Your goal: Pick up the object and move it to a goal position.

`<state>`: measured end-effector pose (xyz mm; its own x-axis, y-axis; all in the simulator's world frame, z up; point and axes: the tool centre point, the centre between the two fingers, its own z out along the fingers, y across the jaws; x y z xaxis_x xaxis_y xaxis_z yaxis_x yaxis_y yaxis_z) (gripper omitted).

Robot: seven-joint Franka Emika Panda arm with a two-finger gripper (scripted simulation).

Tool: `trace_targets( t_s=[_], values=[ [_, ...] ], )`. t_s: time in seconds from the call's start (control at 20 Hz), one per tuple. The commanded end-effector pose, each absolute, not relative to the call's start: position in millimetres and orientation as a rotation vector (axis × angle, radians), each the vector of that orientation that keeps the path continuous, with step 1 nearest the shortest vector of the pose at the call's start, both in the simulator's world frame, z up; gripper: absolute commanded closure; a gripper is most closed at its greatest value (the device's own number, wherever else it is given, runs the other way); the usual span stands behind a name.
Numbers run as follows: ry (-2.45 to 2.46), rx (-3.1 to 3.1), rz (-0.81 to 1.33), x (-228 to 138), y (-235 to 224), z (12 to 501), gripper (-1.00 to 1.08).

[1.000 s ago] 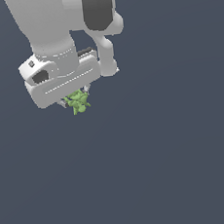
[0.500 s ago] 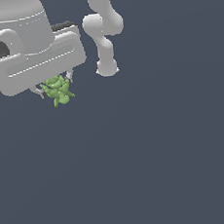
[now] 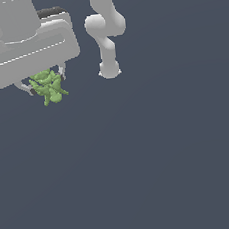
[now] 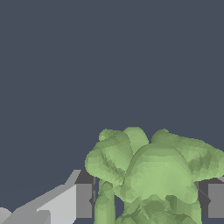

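Observation:
The object (image 3: 48, 87) is a small lumpy light-green thing with several knobbly bits. It hangs below my white gripper (image 3: 45, 85) at the upper part of the exterior view's left, lifted off the dark floor. The gripper is shut on it, and its thin fingertips (image 3: 62, 73) show on either side of it. In the wrist view the object (image 4: 153, 175) fills the space between the two grey finger pads (image 4: 83, 200), one on each side. No goal marker shows in either view.
The arm's white base and lower links (image 3: 106, 42) stand at the back, to the exterior view's right of the gripper. The dark grey floor (image 3: 152, 167) spreads across the rest of both views.
The gripper has carried the object up and toward the exterior view's left, closer to the camera. The wrist now looks larger, and the arm's base has come into fuller view.

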<state>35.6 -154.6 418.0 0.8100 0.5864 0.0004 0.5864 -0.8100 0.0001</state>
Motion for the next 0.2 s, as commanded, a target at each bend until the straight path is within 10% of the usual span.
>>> trace_targets(
  t_s=[0.0, 0.15],
  values=[
    [0.969, 2.989, 0.000, 36.6, -155.9, 420.9, 1.08],
    [0.969, 2.989, 0.000, 37.0, -156.4, 421.9, 1.08]
  ],
)
